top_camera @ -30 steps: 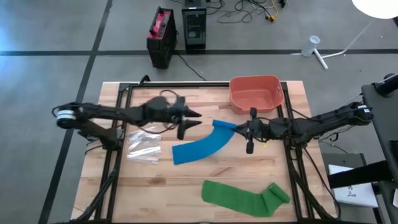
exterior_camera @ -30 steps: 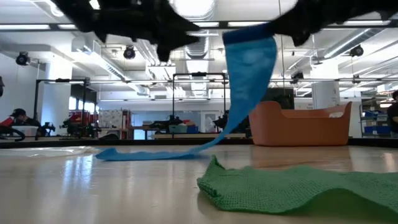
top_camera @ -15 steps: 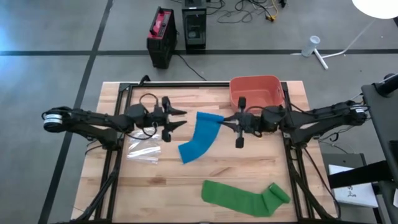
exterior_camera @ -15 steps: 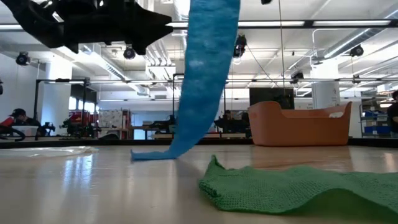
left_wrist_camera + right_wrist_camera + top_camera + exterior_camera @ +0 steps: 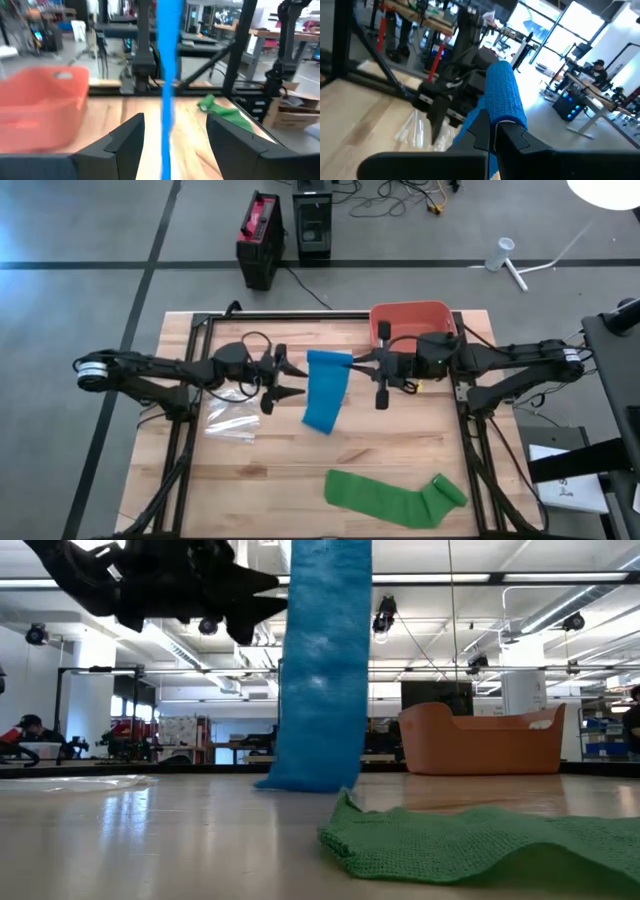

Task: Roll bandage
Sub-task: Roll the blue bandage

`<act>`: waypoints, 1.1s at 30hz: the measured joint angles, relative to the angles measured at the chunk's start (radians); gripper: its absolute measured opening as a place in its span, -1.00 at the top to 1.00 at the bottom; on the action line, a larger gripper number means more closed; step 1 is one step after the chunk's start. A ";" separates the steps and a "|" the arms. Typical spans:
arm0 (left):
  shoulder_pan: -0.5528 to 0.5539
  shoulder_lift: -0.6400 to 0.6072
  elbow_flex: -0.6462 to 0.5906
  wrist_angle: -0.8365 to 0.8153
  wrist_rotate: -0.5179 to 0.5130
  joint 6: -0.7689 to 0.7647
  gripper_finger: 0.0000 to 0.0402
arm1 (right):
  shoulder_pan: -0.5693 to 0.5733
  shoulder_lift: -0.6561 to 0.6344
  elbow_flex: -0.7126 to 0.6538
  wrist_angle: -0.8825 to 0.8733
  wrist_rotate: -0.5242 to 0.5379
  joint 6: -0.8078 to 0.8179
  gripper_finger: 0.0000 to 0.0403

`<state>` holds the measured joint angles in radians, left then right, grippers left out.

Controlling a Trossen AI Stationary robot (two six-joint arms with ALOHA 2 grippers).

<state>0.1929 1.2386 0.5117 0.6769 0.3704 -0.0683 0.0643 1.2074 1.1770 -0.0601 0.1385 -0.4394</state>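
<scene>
A blue bandage hangs as a flat strip from my right gripper, which is shut on its upper end above the middle of the table. In the low view the strip drops nearly straight down. My left gripper stands open just left of the strip, at about mid-height. In the left wrist view the strip shows edge-on between and beyond the two fingers, untouched. A green bandage lies flat near the table's front edge, one end bunched up. My right gripper pinches the blue bandage's upper end between its two fingers, coming level from the table's right side. The cloth's top folds over the fingertips. The strip hangs slack below them, and its lower end reaches the table.
An orange bin stands at the far edge behind the right arm. A clear plastic bag lies on the table's left part, under the left arm. Bare wood lies between the blue strip and the green bandage.
My right gripper has risen and gone toward the table's left, lifting the blue bandage from lying curved on the table to hanging nearly upright. Only its lower end stays down, drawn toward the right. My left gripper has drawn back a little toward the table's left.
</scene>
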 joint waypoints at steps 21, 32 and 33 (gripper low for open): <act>-0.030 0.318 0.046 0.218 -0.073 -0.180 0.50 | -0.032 0.025 -0.003 0.053 -0.094 -0.077 0.99; -0.138 0.386 0.180 0.178 0.144 -0.236 0.99 | -0.065 0.009 -0.008 -0.010 0.007 -0.096 0.99; -0.152 0.377 0.187 0.160 0.149 -0.240 0.99 | -0.072 0.009 -0.008 -0.022 0.012 -0.096 0.99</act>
<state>0.0409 1.6157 0.6987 0.8367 0.5193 -0.3080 -0.0073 1.2167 1.1693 -0.0823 0.1501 -0.5358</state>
